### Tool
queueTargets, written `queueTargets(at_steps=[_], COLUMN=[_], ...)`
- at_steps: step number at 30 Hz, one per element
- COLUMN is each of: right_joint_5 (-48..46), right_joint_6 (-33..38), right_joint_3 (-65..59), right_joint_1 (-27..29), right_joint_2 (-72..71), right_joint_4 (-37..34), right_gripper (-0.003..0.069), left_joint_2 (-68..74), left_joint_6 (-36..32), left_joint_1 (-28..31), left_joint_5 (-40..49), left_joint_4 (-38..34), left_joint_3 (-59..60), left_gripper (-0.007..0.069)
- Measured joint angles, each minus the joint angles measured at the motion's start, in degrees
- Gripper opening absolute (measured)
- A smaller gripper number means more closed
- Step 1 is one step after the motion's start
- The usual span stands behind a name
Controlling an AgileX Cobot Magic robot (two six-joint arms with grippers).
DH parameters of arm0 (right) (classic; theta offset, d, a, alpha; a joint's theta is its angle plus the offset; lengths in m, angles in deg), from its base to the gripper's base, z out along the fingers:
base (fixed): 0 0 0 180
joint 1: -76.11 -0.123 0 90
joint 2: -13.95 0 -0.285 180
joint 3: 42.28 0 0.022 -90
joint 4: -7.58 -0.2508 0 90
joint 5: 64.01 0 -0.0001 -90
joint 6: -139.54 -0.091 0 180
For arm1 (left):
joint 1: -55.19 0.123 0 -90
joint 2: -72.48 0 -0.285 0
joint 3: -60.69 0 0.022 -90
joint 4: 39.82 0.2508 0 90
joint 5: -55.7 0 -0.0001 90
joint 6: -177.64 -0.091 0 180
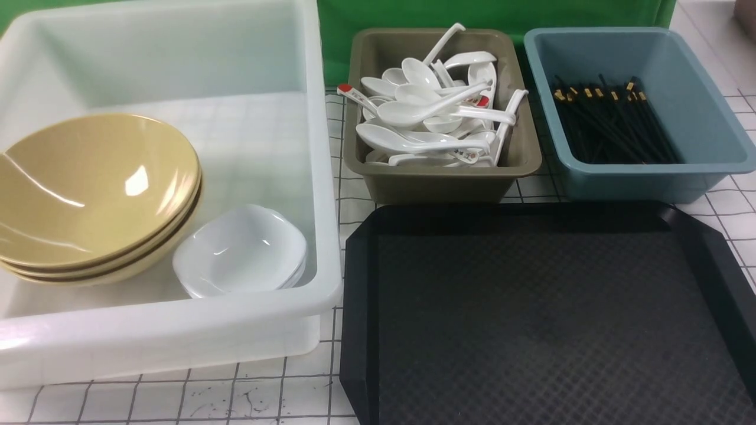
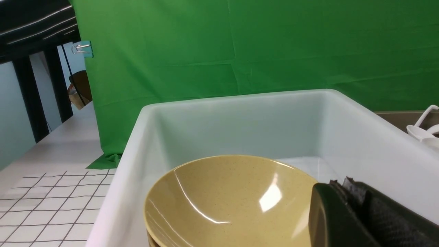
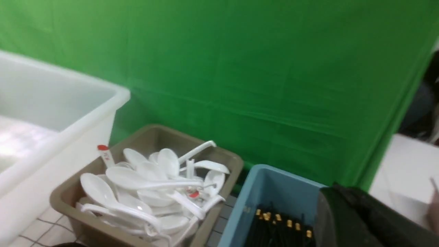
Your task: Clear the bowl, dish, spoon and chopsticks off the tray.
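Note:
The black tray (image 1: 531,330) lies at the front right with nothing on it. Tan bowls (image 1: 88,183) sit stacked in the white tub (image 1: 177,319), and beside them is a small stack of white dishes (image 1: 242,248). White spoons (image 1: 425,112) fill the olive bin (image 1: 437,183). Black chopsticks (image 1: 608,124) lie in the blue bin (image 1: 697,118). Neither arm shows in the front view. My left gripper (image 2: 339,183) is shut and empty, hanging by the top bowl (image 2: 223,199). My right gripper (image 3: 334,187) is almost shut near the blue bin (image 3: 271,178) and its chopsticks (image 3: 277,223).
The white tub takes up the left of the table, with high walls (image 2: 240,99). The olive bin (image 3: 68,192) and blue bin stand side by side behind the tray. A green cloth (image 1: 472,12) hangs at the back. Gridded tabletop (image 1: 177,401) shows in front.

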Motion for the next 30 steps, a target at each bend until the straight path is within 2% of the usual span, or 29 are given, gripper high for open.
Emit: queueTargets(at_steps=[3, 4, 6, 9, 11, 17, 20, 22, 26, 30], right_joint_5=[4.91, 5.54, 5.91, 6.23, 9.73, 17.21, 17.48, 17.38, 12.20, 4.91], right_joint_6=[-0.06, -0.11, -0.11, 0.22, 1.29, 3.67, 3.77, 1.33, -1.00, -1.98], right_joint_3=[-9.71, -17.13, -24.07, -31.24, -36.16, -38.28, -38.31, -38.36, -38.36, -38.36], right_joint_1=[0.00, 0.00, 0.00, 0.00, 0.00, 1.63, 4.83, 8.92, 14.10, 15.28], right_joint_2=[-6.74, -13.67, -21.72, -32.60, -37.09, -33.07, -33.24, -33.90, -37.37, -38.01], right_joint_4=[0.00, 0.00, 0.00, 0.00, 0.00, -3.34, -3.15, -1.06, 1.05, 1.63], right_gripper=[0.0036, 0.0036, 0.0036, 0.0036, 0.0036, 0.0037, 0.0038, 0.0038, 0.0039, 0.0040], left_joint_2=[0.00, 0.00, 0.00, 0.00, 0.02, 0.02, 0.02, 0.02, 0.02, 0.02], left_joint_6=[0.00, 0.00, 0.00, 0.00, 0.00, 0.00, 0.00, 0.00, 0.00, 0.00], left_joint_1=[0.00, 0.00, 0.00, 0.00, 0.00, -0.04, -0.04, -0.04, -0.04, -0.04], left_joint_5=[0.00, 0.00, 0.00, 0.00, -0.36, 0.07, 0.18, 0.12, 0.12, 0.07], left_joint_4=[0.00, 0.00, 0.00, 0.00, 0.05, 0.05, 0.05, 0.05, 0.05, 0.05], left_joint_3=[0.00, 0.00, 0.00, 0.04, 0.11, 0.17, 0.22, 0.22, 0.22, 0.24], left_gripper=[-0.0006, -0.0006, -0.0006, -0.0006, -0.0006, -0.0006, -0.0006, -0.0006, -0.0006, -0.0006])
